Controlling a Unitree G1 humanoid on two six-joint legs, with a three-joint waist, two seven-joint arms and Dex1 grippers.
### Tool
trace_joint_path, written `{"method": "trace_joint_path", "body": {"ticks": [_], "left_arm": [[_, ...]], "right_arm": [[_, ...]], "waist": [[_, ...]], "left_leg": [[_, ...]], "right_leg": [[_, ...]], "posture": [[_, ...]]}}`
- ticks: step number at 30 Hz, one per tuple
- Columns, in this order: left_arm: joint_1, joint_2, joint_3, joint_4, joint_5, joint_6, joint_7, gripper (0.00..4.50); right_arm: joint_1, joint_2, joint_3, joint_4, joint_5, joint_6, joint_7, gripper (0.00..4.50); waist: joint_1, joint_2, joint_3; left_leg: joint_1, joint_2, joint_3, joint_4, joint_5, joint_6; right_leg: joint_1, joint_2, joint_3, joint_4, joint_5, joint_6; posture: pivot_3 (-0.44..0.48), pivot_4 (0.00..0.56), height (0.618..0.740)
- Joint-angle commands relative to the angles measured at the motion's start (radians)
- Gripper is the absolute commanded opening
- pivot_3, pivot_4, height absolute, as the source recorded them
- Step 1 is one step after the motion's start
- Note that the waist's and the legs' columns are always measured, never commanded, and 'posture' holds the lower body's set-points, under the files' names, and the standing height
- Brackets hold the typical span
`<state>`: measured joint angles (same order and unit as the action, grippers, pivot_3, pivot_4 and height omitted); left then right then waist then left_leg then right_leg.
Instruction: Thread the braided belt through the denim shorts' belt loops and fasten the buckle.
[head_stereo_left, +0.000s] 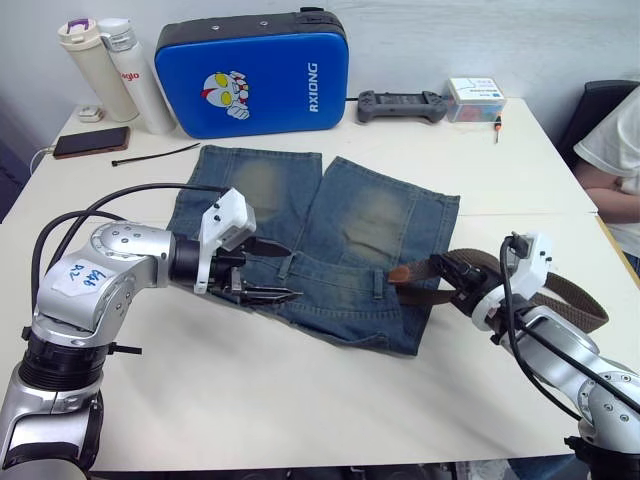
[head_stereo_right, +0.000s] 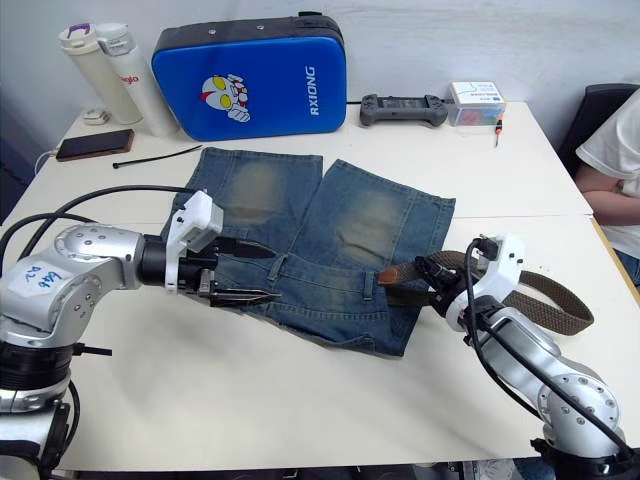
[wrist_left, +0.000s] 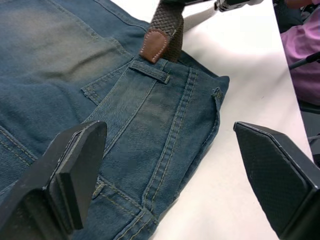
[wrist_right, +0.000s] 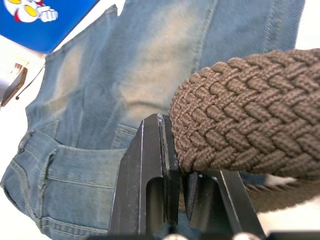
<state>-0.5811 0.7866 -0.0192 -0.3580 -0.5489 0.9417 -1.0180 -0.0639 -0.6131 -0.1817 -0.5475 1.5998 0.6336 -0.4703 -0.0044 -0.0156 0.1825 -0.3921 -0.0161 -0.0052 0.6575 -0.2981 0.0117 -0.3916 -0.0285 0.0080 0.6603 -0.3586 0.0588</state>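
Observation:
The denim shorts (head_stereo_left: 330, 230) lie flat mid-table, waistband toward me. My left gripper (head_stereo_left: 290, 272) hovers open over the waistband's left part, its fingers (wrist_left: 75, 170) spread wide above the denim. On the right, my right gripper (head_stereo_left: 450, 272) is shut on the braided belt (wrist_right: 250, 125) just behind its tan tip (head_stereo_left: 400, 272). That tip lies on the waistband right next to a belt loop (wrist_left: 149, 71), pointing at it. The rest of the belt (head_stereo_right: 560, 300) curls back on the table to the right. The buckle is out of view.
Along the back edge stand a blue case (head_stereo_left: 255, 75), two bottles (head_stereo_left: 115, 70), a phone (head_stereo_left: 90, 142), a black cable tie (head_stereo_left: 155, 155), a game controller (head_stereo_left: 400, 105) and a small box (head_stereo_left: 475, 98). A person (head_stereo_left: 615, 150) sits at the right.

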Motion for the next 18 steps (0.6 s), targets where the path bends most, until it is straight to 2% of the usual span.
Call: {"method": "trace_joint_path", "body": {"ticks": [1,9,18], "left_arm": [[-0.011,0.004,0.011,-0.037,-0.028,0.005,0.014,4.49],[-0.015,0.01,0.013,-0.043,-0.042,0.008,0.035,4.49],[-0.038,0.0,-0.004,-0.047,-0.062,0.02,0.052,4.49]], "right_arm": [[-0.002,0.022,0.013,-0.015,0.012,0.008,-0.005,0.0],[0.01,0.097,0.079,-0.015,-0.029,0.016,-0.014,0.0],[-0.075,0.295,0.191,0.129,-0.218,0.022,0.025,0.0]], "waist": [[0.0,0.0,0.0],[-0.001,0.0,0.0],[-0.012,0.0,0.0]], "left_leg": [[0.0,0.0,0.0,0.0,0.0,0.0],[0.0,0.0,0.0,0.0,0.0,0.0],[0.001,0.0,0.001,0.0,0.0,0.0]], "right_leg": [[0.0,0.0,0.0,0.0,0.0,0.0],[0.0,0.0,0.0,0.001,0.0,0.0],[-0.001,0.0,0.001,0.002,0.0,0.0]], "posture": [[0.0,0.15,0.74],[0.0,0.15,0.74],[0.0,0.15,0.74]]}}
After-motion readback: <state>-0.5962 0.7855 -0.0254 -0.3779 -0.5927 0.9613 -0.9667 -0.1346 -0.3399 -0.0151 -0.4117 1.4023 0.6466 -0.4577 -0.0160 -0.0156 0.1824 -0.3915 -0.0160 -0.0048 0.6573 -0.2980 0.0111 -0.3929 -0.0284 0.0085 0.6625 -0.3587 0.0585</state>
